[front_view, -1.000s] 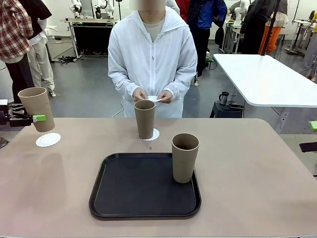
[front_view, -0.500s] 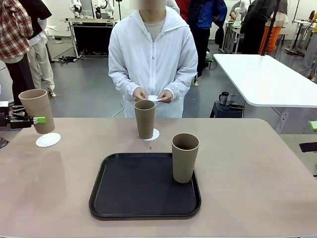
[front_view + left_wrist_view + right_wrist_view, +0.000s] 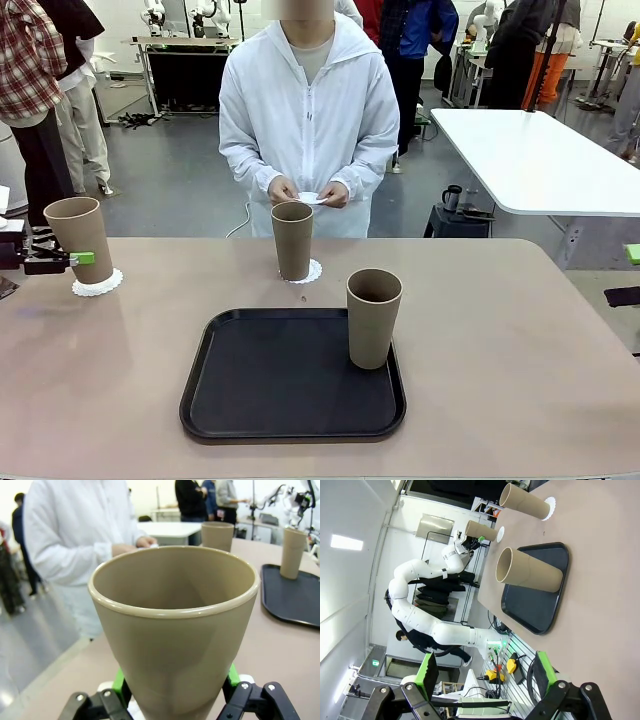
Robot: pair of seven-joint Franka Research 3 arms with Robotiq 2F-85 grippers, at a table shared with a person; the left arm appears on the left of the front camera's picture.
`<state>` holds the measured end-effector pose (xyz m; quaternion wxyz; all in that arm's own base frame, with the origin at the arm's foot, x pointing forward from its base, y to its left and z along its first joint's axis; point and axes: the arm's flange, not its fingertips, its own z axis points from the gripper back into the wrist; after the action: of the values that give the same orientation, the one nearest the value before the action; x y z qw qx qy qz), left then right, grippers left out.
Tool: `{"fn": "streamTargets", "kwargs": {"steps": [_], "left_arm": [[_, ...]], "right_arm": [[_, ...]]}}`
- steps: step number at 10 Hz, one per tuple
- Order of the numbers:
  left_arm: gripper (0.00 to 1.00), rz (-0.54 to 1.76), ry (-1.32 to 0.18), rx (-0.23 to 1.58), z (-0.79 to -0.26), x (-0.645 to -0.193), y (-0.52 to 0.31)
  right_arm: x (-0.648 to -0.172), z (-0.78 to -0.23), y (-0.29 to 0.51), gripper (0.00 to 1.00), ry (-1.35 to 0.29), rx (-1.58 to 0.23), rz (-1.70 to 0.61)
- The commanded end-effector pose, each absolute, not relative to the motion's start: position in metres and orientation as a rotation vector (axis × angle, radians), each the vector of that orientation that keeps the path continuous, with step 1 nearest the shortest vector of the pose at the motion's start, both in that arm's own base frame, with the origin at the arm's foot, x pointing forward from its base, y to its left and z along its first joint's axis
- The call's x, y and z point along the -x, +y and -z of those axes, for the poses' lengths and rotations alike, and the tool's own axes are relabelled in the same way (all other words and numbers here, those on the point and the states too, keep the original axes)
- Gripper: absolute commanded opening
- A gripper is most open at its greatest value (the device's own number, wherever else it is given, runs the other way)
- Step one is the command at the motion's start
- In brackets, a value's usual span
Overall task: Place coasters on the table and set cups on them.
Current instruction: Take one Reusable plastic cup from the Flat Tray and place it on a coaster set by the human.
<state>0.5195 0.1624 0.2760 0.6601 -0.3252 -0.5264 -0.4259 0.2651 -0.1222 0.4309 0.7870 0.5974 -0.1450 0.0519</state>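
Left gripper pinching a tan cup, well left of the black tray on the table.
The cup's base meets a white doily; whether it touches cannot be told. Beyond the tray, a second cup stands on another doily. A third cup stands in the tray's far right corner. Behind the table, a person's hands hold a third doily. The right wrist view shows the right gripper spread, holding nothing.

Bright even overhead light, faint sheen on the table, wrist views bent at edges
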Motion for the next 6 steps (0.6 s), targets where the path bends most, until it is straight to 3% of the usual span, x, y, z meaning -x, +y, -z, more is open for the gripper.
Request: {"fn": "streamTargets", "kwargs": {"steps": [1, 6], "left_arm": [[0.84, 0.991, -1.207, 0.75, -0.2707, -0.5259, 0.1749], [0.84, 0.975, -1.216, 0.781, -0.2633, -0.534, 0.1823]], "right_arm": [[-0.2656, -0.4311, -0.1229, 1.0, -0.325, -1.299, -0.125], [-0.2656, -0.4311, -0.1229, 1.0, -0.325, -1.299, -0.125]]}}
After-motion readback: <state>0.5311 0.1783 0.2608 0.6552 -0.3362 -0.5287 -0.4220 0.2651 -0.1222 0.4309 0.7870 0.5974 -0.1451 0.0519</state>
